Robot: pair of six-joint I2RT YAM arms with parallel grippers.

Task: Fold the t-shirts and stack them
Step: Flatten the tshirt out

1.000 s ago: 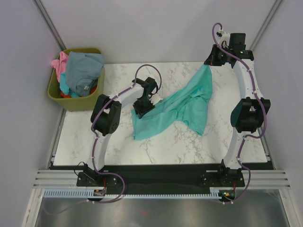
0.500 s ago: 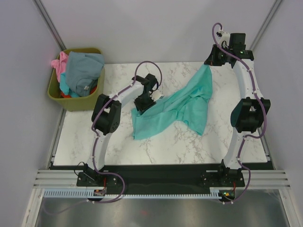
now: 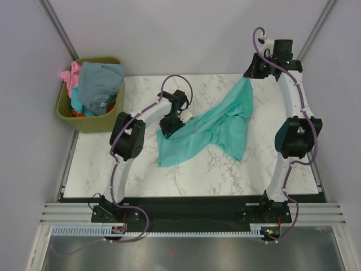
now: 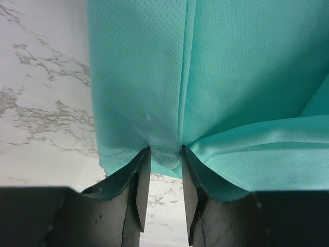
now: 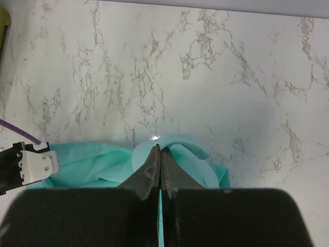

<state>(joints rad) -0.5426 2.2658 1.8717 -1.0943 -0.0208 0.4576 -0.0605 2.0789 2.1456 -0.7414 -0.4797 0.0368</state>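
**Landmark.** An olive-green bin [image 3: 66, 110] stands just off the far-left corner of the marble tabletop [image 3: 197, 175]. All positions below are given from this bin.

**Bin contents.**
- A grey-blue t-shirt [image 3: 100, 83] is heaped on top, unfolded.
- A pink t-shirt [image 3: 70, 77] bunches at the bin's far-left rim.
- A red-orange t-shirt [image 3: 79, 113] shows only as a sliver beneath the grey-blue one, at the near side.

**Teal t-shirt [image 3: 217, 127].** It is out of the bin and lies to the right of it on the tabletop, unfolded and rumpled. It forms a diagonal band. The low end lies flat on the marble, nearer the bin. The far end, the part farthest from the bin, is raised off the surface.

**Left claw [image 3: 171, 129].** It sits at the shirt's edge on the side facing the bin.
- In the left wrist view, the fingers [image 4: 134, 180] stand narrowly open, with a slit of marble visible between them.
- The shirt's hem lies right at the fingertips, and a seam runs straight toward the gap.

**Right claw [image 3: 249, 76].** It is at the shirt's end farthest from the bin, over the tabletop's far edge.
- In the right wrist view, the fingers are pressed together with teal cloth clamped between the tips.
- The shirt drapes from this claw down to the marble.
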